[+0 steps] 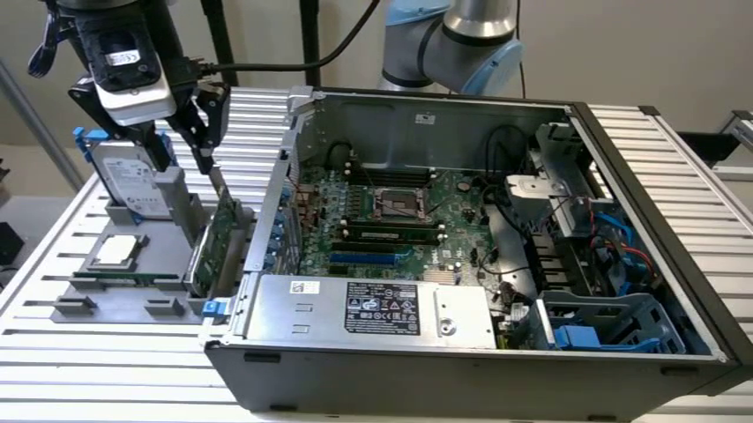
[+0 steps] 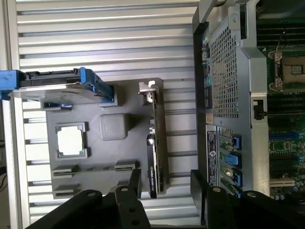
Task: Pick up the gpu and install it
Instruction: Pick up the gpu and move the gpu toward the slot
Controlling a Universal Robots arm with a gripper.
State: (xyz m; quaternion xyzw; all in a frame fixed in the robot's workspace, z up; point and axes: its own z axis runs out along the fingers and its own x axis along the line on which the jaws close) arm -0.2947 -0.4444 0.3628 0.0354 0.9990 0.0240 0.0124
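- The hard drive (image 1: 130, 181) in its blue frame and the processor chip (image 1: 118, 251) are sitting in the grey holder (image 1: 118, 308), near the counter (image 1: 106, 370) edge at the exterior view's left; neither is being touched.
- The gripper (image 1: 185, 163) is hanging over that holder with its fingers (image 2: 134, 187) spread open and holding nothing.
- The gpu (image 1: 224, 238) is standing on edge in the holder, just beside the computer case (image 1: 471, 366); in the wrist view the gpu (image 2: 158, 138) is lying on the line between the open fingers, nearer one of them.
- Judging from this, the pick-up is in hand, at the approach; no grasp is being made yet.
- A grasp here is calling for centring over the thin card and closing squarely on its two faces.
- The motherboard (image 1: 400, 211) is lying exposed inside the open case.
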